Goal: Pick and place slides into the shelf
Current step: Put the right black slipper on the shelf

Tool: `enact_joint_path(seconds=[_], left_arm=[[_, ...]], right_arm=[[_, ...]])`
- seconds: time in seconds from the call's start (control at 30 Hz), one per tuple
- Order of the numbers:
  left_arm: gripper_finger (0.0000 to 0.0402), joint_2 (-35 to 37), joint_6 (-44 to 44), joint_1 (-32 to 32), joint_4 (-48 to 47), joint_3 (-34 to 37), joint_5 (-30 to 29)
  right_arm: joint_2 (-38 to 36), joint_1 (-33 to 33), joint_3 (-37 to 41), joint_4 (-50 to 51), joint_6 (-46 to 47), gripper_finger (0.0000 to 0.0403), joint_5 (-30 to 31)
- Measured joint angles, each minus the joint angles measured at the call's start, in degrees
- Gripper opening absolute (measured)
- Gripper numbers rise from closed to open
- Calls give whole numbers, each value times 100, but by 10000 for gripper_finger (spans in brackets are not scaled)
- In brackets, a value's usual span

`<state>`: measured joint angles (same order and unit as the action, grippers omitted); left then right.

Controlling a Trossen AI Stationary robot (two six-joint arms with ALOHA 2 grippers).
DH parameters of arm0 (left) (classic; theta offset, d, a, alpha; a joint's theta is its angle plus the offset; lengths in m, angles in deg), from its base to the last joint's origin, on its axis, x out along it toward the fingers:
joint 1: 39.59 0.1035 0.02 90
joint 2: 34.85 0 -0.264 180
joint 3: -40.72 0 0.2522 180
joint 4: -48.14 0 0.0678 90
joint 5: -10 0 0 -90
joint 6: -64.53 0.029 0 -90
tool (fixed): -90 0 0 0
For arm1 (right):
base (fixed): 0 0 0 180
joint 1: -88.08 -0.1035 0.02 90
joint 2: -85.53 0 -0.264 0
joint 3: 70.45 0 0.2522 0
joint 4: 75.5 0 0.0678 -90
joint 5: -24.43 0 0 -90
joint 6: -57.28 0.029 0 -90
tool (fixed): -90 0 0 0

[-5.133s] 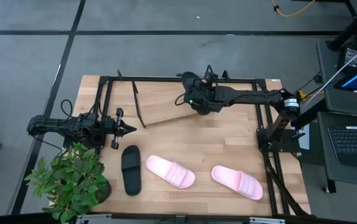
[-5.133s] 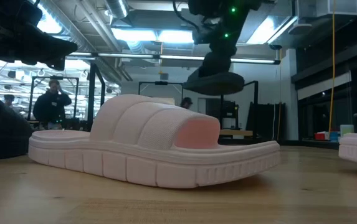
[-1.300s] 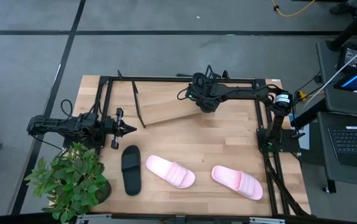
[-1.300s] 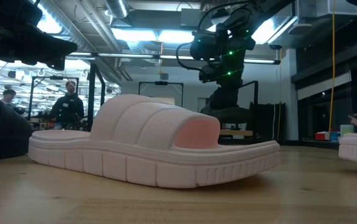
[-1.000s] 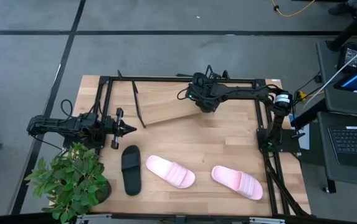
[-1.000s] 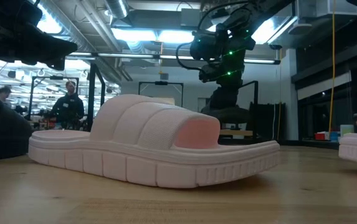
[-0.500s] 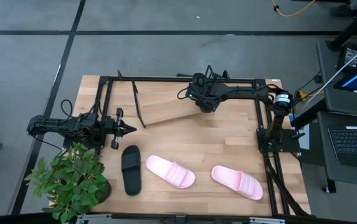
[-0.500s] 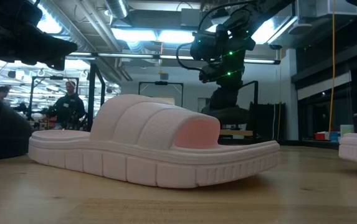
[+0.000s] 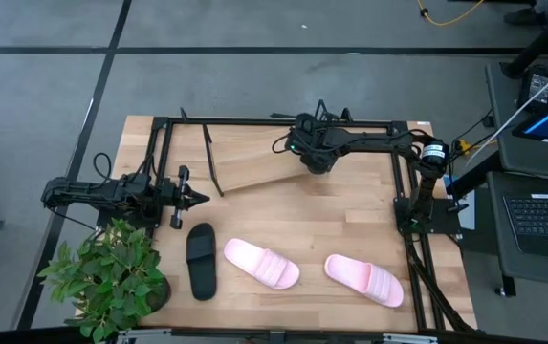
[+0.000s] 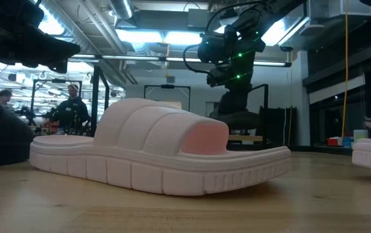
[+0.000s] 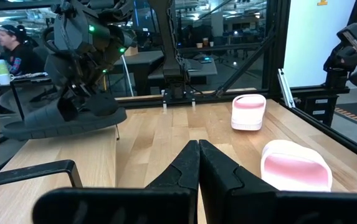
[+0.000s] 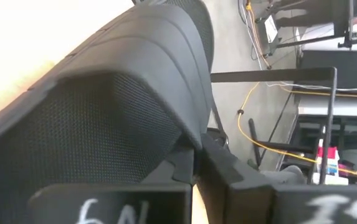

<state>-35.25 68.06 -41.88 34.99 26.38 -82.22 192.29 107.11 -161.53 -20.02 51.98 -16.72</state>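
The light-wood shelf (image 9: 250, 167) stands slanted at the table's far side. My right gripper (image 9: 312, 161) hangs over its right end, shut on a black slide (image 11: 60, 118) that lies on the board. A second black slide (image 9: 201, 260) and two pink slides (image 9: 261, 264) (image 9: 363, 279) lie sole-down on the table's near half. The left pink slide fills the low view (image 10: 159, 152). My left gripper (image 9: 197, 198) waits shut at the table's left side, above the table-top, touching nothing. My right gripper (image 12: 195, 155) pinches the edge of the black slide's wide strap (image 12: 166, 118) between its two fingers. The fingers (image 11: 72, 93) come from above, slanting down. The slide lies sole-down on the shelf board's right end, tilted with the board.
A large black metal frame (image 9: 159, 129) runs round the table's far and side edges. A potted plant (image 9: 111, 277) stands at the near left corner. Bare table-top lies between the shelf and the row of slides. People (image 10: 72, 107) show in the room beyond.
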Motion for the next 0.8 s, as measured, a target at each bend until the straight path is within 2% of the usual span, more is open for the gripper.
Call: enact_joint_path(seconds=[0.13,0.37,0.53,0.8], left_arm=[[0,-2,-2,0,-1,2,-1],[0,-2,-15,2,-1,2,-2],[0,0,-14,1,0,2,-2],[0,-2,-11,0,-2,2,-4]], right_arm=[[0,45,0,9,-34,20,-250],[0,122,0,9,45,12,-252],[0,122,0,22,22,27,-401],[0,122,0,24,3,14,-550]])
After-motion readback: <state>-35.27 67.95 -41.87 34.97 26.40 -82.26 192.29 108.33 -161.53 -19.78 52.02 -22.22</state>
